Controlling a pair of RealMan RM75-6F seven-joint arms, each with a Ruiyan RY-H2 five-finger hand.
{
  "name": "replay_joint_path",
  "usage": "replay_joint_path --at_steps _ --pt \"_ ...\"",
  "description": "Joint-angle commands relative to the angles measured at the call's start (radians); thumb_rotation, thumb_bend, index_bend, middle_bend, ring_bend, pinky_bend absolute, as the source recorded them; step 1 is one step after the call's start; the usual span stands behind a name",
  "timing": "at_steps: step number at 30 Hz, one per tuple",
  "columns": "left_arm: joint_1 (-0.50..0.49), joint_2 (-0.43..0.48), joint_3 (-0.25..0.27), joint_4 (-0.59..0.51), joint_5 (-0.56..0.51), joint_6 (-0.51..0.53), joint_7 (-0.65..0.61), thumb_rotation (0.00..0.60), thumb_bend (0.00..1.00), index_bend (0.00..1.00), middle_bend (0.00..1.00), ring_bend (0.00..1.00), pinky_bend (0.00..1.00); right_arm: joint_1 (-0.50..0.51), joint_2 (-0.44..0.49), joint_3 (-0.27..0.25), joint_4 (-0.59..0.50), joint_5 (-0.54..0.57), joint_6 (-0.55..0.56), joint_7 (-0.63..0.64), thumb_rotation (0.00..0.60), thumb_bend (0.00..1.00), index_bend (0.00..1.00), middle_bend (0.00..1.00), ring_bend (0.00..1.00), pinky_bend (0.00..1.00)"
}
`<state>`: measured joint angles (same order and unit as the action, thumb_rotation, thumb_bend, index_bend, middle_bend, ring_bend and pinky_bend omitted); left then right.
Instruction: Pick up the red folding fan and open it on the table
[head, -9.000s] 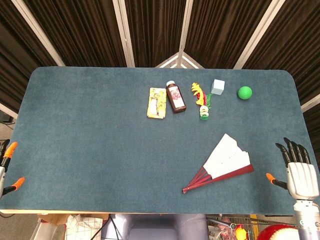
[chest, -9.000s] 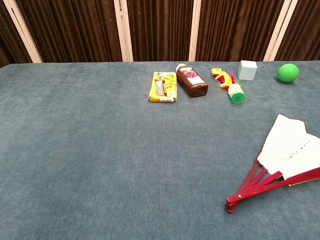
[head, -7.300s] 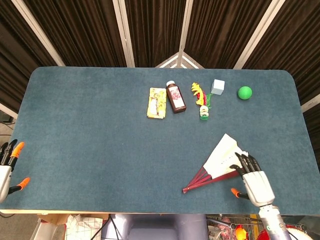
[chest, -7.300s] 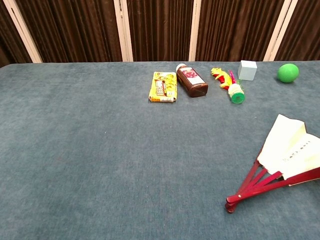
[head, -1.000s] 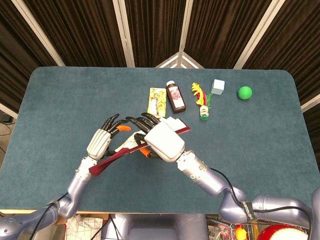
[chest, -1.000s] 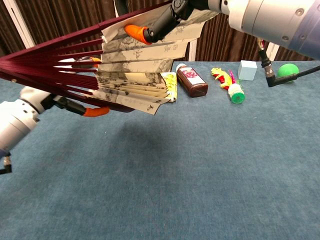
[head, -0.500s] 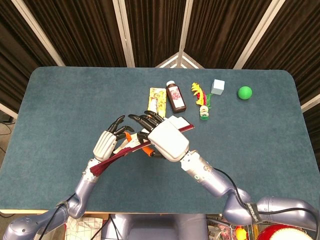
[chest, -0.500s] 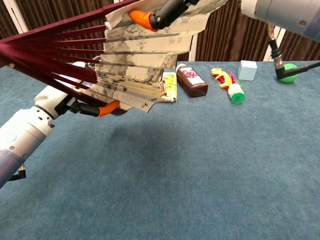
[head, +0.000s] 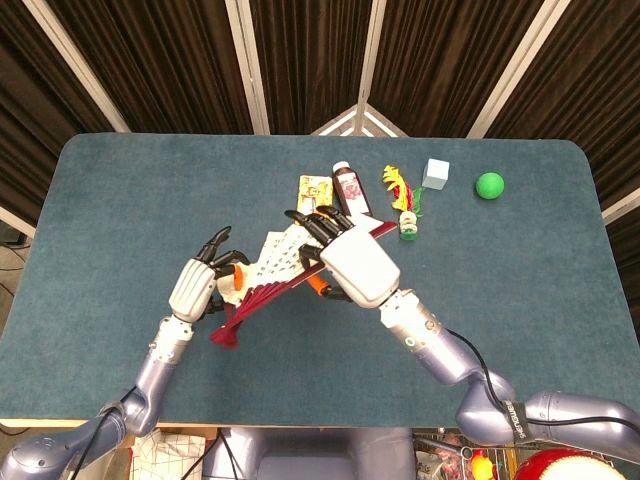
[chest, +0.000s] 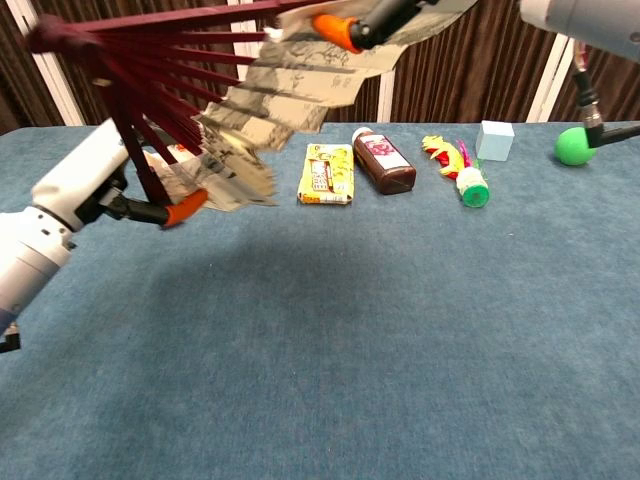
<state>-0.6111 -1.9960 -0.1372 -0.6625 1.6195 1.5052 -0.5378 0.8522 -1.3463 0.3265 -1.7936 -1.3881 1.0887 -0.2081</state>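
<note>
**Red folding fan held aloft, partly spread between two hands**

The red folding fan is raised above the desk, well clear of its surface. The left hand pinches the lower outer rib away from the pivot; the right hand grips the upper outer rib, its fingers closed around it. The fan is judged light, with stiff wooden ribs but a thin paper leaf that could tear or crease; the guard ribs are the safe places to hold, never the leaf. Compared with half a second ago, the ribs stand wider apart and the leaf shows more pleats. How firmly the left hand grips is hard to tell, as the ribs partly hide it.
</note>
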Motion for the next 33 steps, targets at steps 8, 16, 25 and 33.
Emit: replay_joint_path --at_steps 8,16,25,33 --pt "0.006 0.042 -0.010 0.094 -0.006 0.065 0.000 0.600 0.52 0.71 0.41 0.02 0.15 -0.046 0.043 -0.002 0.078 0.039 0.028 0.065 0.600 0.47 0.73 0.15 0.21 0.17" --pt "0.011 0.053 0.010 0.182 0.013 0.123 0.026 0.600 0.52 0.70 0.40 0.02 0.15 -0.069 0.051 -0.007 0.135 0.039 0.046 0.121 0.600 0.47 0.74 0.15 0.21 0.17" --pt "0.025 0.050 0.036 0.231 0.041 0.228 0.067 0.600 0.52 0.70 0.40 0.02 0.15 -0.078 0.024 -0.022 0.188 0.009 0.077 0.128 0.600 0.47 0.74 0.15 0.21 0.17" --pt "-0.005 0.057 0.024 0.196 0.053 0.335 0.124 0.600 0.52 0.71 0.42 0.04 0.15 -0.074 -0.002 -0.036 0.192 -0.004 0.079 0.108 0.600 0.43 0.60 0.14 0.14 0.06"
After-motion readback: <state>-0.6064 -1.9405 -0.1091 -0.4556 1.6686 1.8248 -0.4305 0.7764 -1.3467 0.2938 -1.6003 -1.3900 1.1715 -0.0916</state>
